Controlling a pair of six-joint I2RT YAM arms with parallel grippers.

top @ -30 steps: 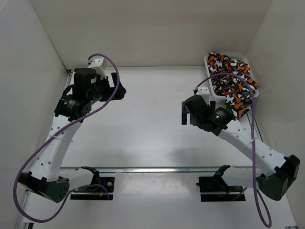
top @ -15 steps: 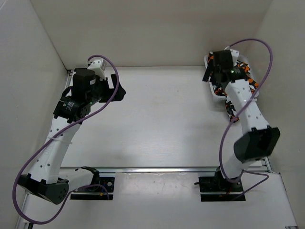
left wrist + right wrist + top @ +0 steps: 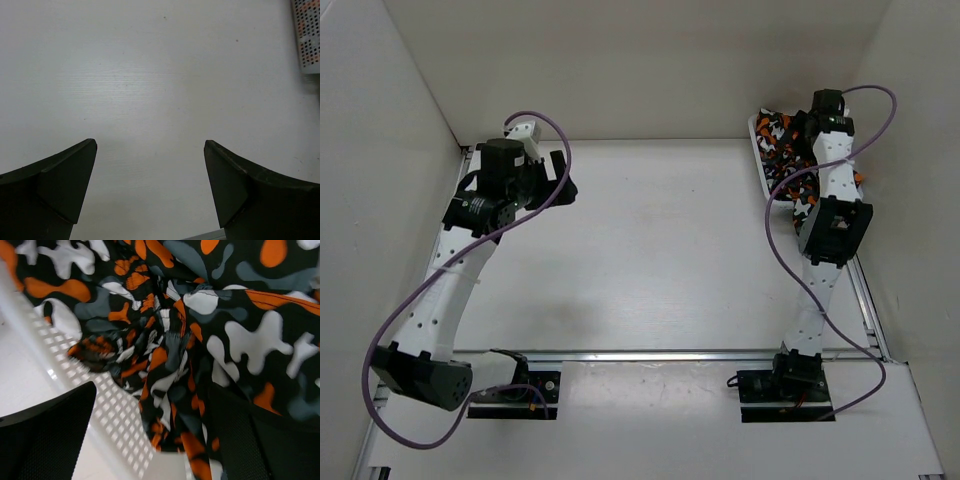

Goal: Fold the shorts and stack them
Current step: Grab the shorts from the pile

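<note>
The camouflage shorts (image 3: 782,150) lie crumpled in the white mesh basket (image 3: 761,158) at the back right. In the right wrist view the shorts (image 3: 200,340) fill most of the frame, bunched in folds against the basket's wall (image 3: 100,415). My right gripper (image 3: 800,127) hangs over the basket; its fingers stand wide apart either side of the cloth and hold nothing (image 3: 150,430). My left gripper (image 3: 566,186) is open and empty above the bare table at the back left (image 3: 150,165).
White walls close in the table on the left, back and right. The basket's corner (image 3: 308,35) shows at the top right of the left wrist view. A metal rail (image 3: 650,353) runs along the near edge by the arm bases.
My right arm has swung from the middle of the table back and right, and now reaches over the basket and the shorts. My left arm has shifted only slightly.
</note>
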